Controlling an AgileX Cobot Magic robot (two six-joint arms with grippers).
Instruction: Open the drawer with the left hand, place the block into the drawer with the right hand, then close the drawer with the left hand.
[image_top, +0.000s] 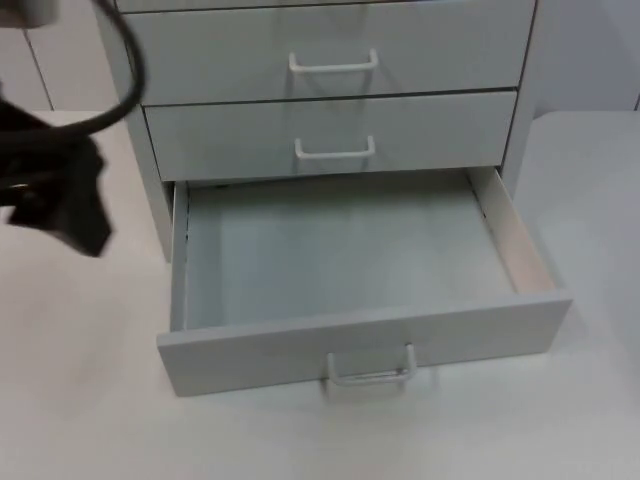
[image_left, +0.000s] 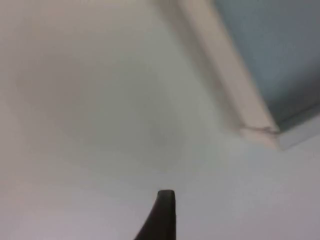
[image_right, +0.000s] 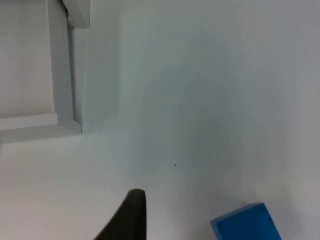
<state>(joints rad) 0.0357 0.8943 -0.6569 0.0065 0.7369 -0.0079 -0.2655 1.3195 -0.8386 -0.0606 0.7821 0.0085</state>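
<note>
I see blue block (image_right: 244, 222) on table (image_right: 200, 100) near right gripper (image_right: 131, 215); grip unclear. Drawer (image_top: 365, 340) open.

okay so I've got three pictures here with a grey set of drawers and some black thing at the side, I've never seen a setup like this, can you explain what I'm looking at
This is a two-armed robot at a white table. The top view looks down on a grey cabinet whose bottom drawer is pulled open, with nothing inside. The blurred black shape beside the cabinet is the left arm. The other two pictures come from cameras on the wrists. The left gripper hangs over the table by the drawer's corner. The right gripper hovers over the table near a blue block, not yet picked up. Nothing is held.
</note>
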